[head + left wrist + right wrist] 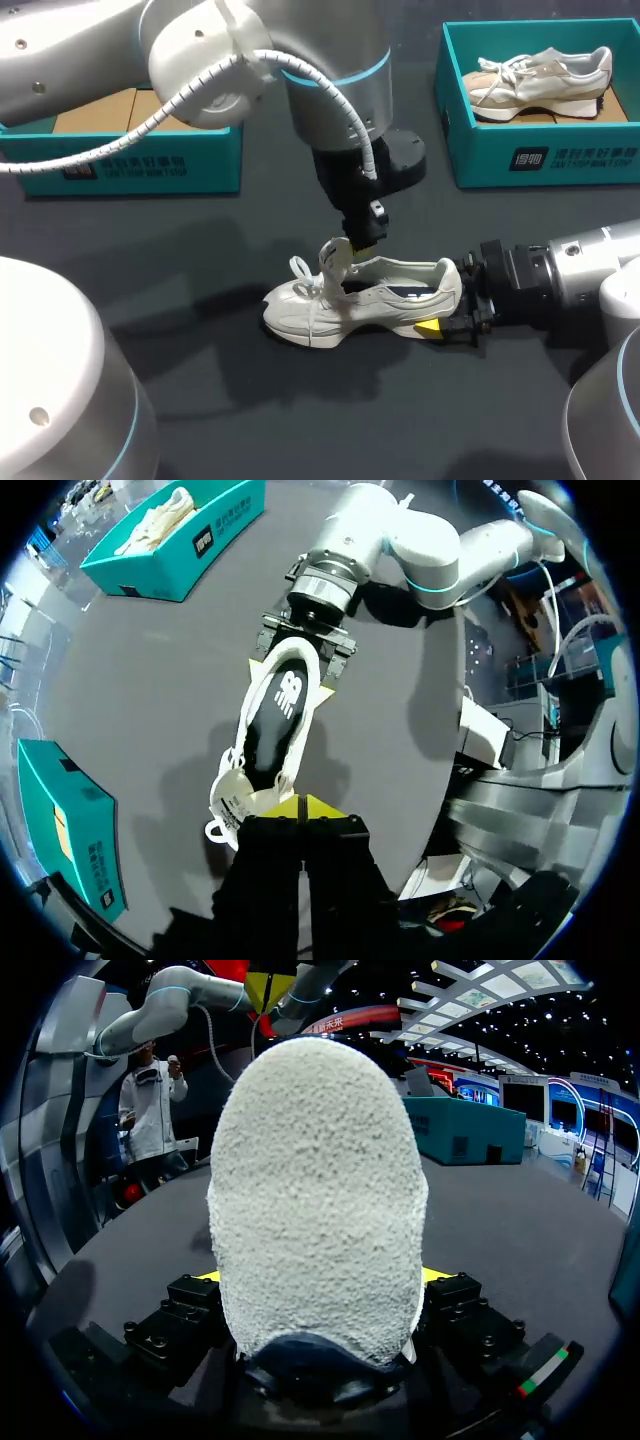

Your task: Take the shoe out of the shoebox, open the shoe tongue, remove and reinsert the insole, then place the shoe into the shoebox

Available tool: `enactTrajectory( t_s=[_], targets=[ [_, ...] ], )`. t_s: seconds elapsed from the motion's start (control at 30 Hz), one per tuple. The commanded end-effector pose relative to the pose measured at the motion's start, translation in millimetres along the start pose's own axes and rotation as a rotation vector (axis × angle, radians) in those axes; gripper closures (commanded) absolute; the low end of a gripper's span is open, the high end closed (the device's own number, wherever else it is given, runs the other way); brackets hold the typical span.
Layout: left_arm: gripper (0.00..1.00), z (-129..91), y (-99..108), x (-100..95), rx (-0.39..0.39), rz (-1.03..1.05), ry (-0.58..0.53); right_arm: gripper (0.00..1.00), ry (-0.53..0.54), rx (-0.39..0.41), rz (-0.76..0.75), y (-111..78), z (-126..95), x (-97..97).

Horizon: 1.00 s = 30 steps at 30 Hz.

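Note:
A white shoe (375, 300) stands on its sole on the dark table, toe toward my left side. My right gripper (450, 305) comes in low from the right and is shut on the heel (315, 1190), a finger on each side. My left gripper (352, 248) hangs from above the lacing and is shut on the raised shoe tongue (333, 262). In the left wrist view its yellow tips (304, 806) meet at the tongue's edge (235, 798), and the dark insole (280, 705) shows inside the shoe. An empty teal shoebox (150, 165) stands at the back left.
A second teal shoebox (480, 150) at the back right holds another pale shoe (540, 78). Dark tabletop (200, 300) lies bare to the left of and in front of the shoe.

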<state>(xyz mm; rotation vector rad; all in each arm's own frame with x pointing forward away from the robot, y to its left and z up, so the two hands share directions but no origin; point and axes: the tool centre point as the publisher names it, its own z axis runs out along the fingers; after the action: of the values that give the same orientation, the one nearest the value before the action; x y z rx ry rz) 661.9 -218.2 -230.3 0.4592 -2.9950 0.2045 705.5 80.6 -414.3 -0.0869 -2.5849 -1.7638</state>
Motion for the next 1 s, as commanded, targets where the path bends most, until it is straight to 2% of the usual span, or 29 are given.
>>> enactTrajectory(
  t_s=[0.03,0.1,0.4,0.47,0.5,0.6,0.63,0.7,0.77,1.0],
  targets=[
    [1.0,20,-2,-2.3,0.082,0.448,-0.002,1.0,-0.001,0.003,0.0,0.0,0,0.8],
    [1.0,30,-6,-5.4,0.088,0.542,-0.033,1.0,-0.001,0.003,0.0,0.0,0,0.8],
    [1.0,30,-6,-5.4,0.088,0.542,-0.033,1.0,-0.001,0.003,0.0,0.0,0,0.8],
    [1.0,43,-15,-2.0,0.077,0.62,-0.108,1.0,-0.001,0.003,0.0,0.0,0,0.8],
    [1.0,48,-19,-3.8,0.084,0.62,-0.083,1.0,-0.001,0.003,0.0,0.0,0,0.8],
    [1.0,68,-37,-14.4,0.077,0.61,-0.105,1.0,-0.001,0.003,0.0,0.0,0,0.8],
    [1.0,74,-42,-18.2,0.089,0.627,-0.058,1.0,-0.001,0.003,0.0,0.0,0,0.8],
    [1.0,83,-53,-26.5,0.111,0.618,-0.065,1.0,-0.001,0.003,0.0,0.0,0,0.8],
    [1.0,87,-62,-31.9,0.13,0.589,-0.078,1.0,-0.001,0.003,0.0,0.0,0,0.8],
    [1.0,87,-62,-31.9,0.13,0.589,-0.078,1.0,-0.001,0.003,0.0,0.0,0,0.8]
  ],
)
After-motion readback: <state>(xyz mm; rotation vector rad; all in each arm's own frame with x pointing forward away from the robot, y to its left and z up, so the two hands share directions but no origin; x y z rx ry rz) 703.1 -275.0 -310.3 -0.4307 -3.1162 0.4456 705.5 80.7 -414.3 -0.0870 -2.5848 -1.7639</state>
